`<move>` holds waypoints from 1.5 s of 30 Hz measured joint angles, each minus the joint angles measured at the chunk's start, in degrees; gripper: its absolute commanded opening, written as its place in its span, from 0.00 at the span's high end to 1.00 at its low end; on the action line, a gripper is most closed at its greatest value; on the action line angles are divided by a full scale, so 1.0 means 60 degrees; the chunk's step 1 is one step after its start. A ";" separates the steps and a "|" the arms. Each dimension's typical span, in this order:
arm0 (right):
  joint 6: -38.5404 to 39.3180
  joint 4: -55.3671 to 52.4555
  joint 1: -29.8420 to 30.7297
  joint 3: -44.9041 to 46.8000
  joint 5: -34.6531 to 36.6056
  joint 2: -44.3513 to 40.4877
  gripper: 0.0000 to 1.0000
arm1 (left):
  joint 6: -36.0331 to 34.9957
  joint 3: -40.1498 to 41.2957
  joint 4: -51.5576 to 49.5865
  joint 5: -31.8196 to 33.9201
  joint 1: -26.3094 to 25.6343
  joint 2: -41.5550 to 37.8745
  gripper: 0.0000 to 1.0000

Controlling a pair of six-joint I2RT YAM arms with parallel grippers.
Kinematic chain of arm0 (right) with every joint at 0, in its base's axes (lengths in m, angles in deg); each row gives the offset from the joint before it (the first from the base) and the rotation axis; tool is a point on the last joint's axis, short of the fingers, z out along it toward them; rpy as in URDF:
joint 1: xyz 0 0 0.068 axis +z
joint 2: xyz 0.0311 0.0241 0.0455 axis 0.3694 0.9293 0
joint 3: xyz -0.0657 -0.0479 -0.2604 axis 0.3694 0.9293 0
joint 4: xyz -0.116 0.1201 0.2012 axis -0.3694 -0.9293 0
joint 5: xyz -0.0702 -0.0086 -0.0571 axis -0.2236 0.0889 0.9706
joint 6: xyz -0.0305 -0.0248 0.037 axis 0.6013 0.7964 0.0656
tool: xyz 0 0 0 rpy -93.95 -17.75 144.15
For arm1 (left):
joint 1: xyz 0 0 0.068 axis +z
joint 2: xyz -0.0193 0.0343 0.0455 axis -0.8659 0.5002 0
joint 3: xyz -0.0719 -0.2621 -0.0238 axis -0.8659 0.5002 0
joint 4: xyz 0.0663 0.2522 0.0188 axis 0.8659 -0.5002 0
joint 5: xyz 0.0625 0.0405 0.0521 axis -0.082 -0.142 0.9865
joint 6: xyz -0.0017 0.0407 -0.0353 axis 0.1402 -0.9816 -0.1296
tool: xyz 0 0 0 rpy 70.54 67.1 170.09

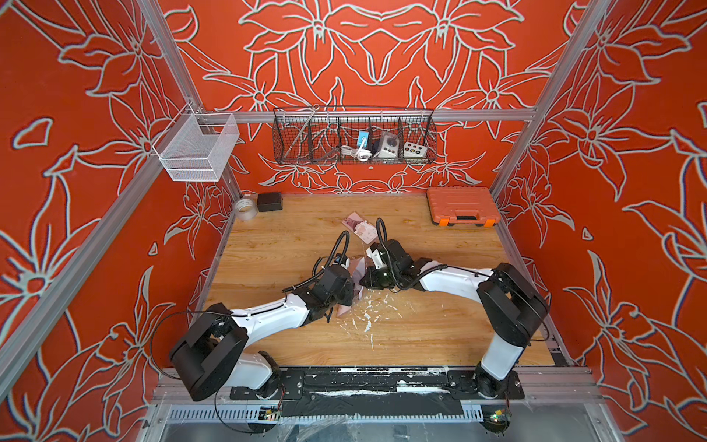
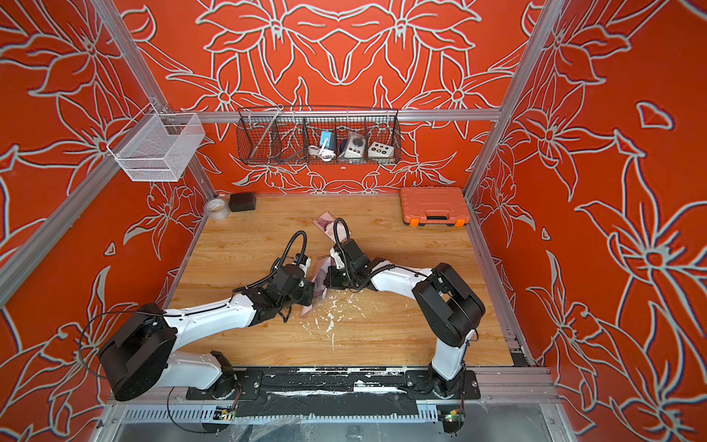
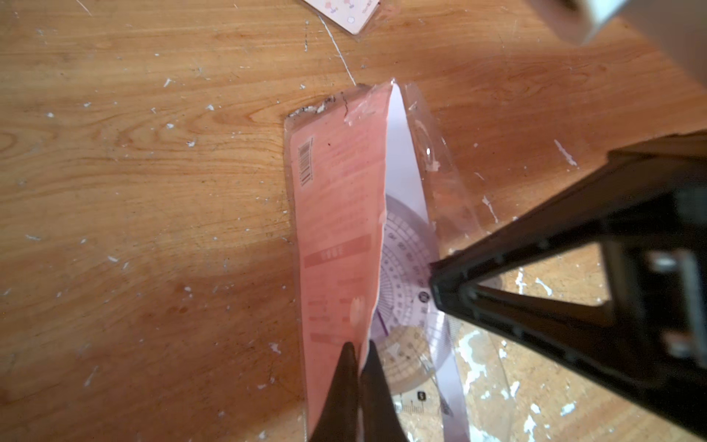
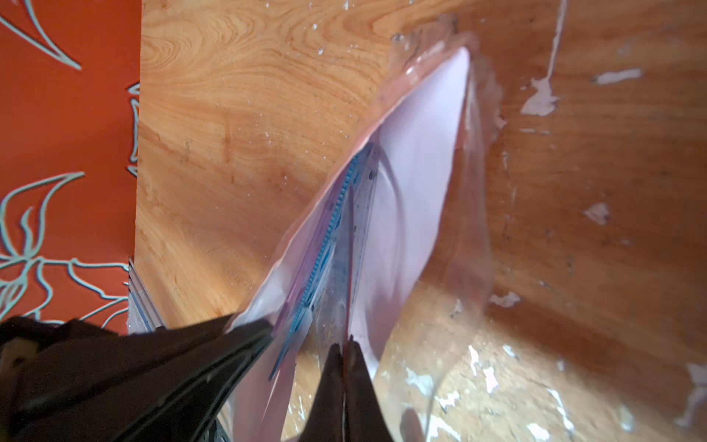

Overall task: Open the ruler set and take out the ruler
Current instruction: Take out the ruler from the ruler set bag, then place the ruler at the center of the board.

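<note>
1. Because the scuffed wooden tabletop is flecked with white debris and gives nothing to brace against, the package near its middle is held only by the two arms.
2. Task's thing: the clear plastic ruler-set pouch with a pink card insert sits tilted rather than flat. Its mouth is spread open toward both grippers. In both top views it shows only as a pale patch between the wrists.
3. The left gripper is clenched on the pink card wall at the pouch's mouth, anchoring it.
4. The right gripper is clenched on a thin clear plastic piece inside the mouth. I cannot tell whether that piece is the ruler.
5. Inside, a clear semicircular protractor and a clear ruler with blue tick marks lie stacked against the card, not yet out.
6. Risks, as I judge them:
   - The wrong piece may come out, since the clear edges overlap.
   - The whole pouch may drag along if the left pinch slips on glossy film.
   - The stack may spill if the mouth tips downward.
   - The film may tear under a skewed pull.
</note>
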 measured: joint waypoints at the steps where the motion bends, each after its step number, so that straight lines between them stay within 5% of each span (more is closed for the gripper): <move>1: 0.0055 -0.0095 -0.0022 0.0004 0.0004 -0.0106 1.00 | 0.0004 0.0004 0.0004 0.0029 -0.0004 -0.0004 1.00; 28: 0.0783 -0.1333 -0.0590 0.0091 -0.0146 -0.1537 1.00 | 0.0076 0.0011 -0.0240 0.1282 -0.0004 -0.0062 1.00; 36: 0.1009 -0.1406 -0.1209 0.0226 -0.0503 -0.2499 1.00 | -0.0142 0.0051 -0.1071 0.1825 0.0576 -0.0605 1.00; 45: 0.1424 -0.1290 -0.1643 -0.0084 -0.1461 -0.0572 1.00 | -0.0812 0.0772 -0.1118 0.1432 0.1614 -0.1392 1.00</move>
